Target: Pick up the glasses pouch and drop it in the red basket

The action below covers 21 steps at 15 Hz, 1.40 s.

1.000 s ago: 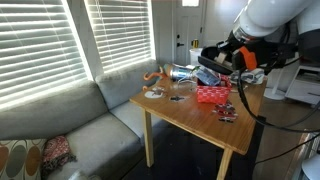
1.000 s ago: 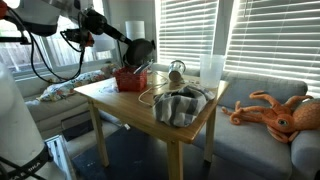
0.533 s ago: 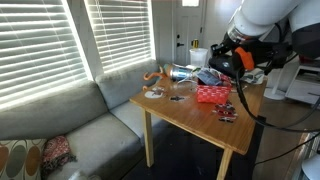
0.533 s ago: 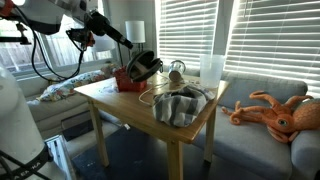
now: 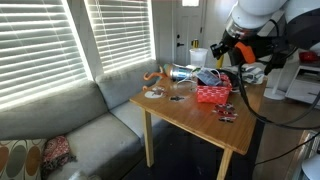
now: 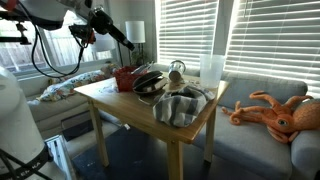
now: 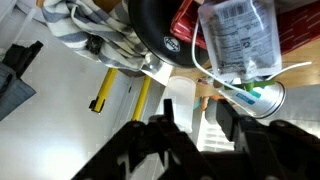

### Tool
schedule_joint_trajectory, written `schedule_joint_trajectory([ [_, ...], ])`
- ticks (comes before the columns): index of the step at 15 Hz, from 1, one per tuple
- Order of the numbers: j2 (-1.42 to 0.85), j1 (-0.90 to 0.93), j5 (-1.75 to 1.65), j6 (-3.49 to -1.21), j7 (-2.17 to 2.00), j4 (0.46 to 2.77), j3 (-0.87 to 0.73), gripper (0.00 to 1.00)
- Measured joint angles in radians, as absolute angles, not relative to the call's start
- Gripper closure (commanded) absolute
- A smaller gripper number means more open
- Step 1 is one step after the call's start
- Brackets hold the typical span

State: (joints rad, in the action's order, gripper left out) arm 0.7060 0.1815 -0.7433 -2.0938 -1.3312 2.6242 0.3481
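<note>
The red basket [image 6: 124,78] stands on the wooden table [image 6: 120,100]; it also shows in an exterior view [image 5: 213,94] and at the top of the wrist view [image 7: 188,16]. The glasses pouch [image 6: 148,83], a black oval, lies right against the basket's side, nearer the striped cloth; I cannot tell whether it rests on the rim. It shows in the wrist view [image 7: 158,30] too. My gripper [image 7: 195,115] is open and empty, raised above the basket and pouch in both exterior views [image 5: 222,52] [image 6: 127,42].
A striped grey cloth [image 6: 180,105] and a white cable lie on the table's near half. A tall clear cup [image 6: 211,68] stands at the far edge. A clear plastic bag [image 7: 235,40] lies by the basket. An orange octopus toy [image 6: 275,112] sits on the sofa.
The pouch was held in my gripper a second ago, then dropped, and now lies beside the basket. My gripper has opened.
</note>
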Motion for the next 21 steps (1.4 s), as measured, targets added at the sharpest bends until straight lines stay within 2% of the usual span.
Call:
schedule_joint_trajectory([
  [3, 0.710, 0.205, -0.620, -2.089, -1.210, 2.607, 0.302, 0.03],
  [4, 0.715, 0.210, -0.579, -2.083, -1.166, 2.601, 0.290, 0.00],
  [14, 0.817, 0.190, -0.288, -1.988, -0.662, 2.590, 0.168, 0.00],
  [21, 0.818, 0.150, -0.280, -1.989, -0.645, 2.590, 0.202, 0.00],
])
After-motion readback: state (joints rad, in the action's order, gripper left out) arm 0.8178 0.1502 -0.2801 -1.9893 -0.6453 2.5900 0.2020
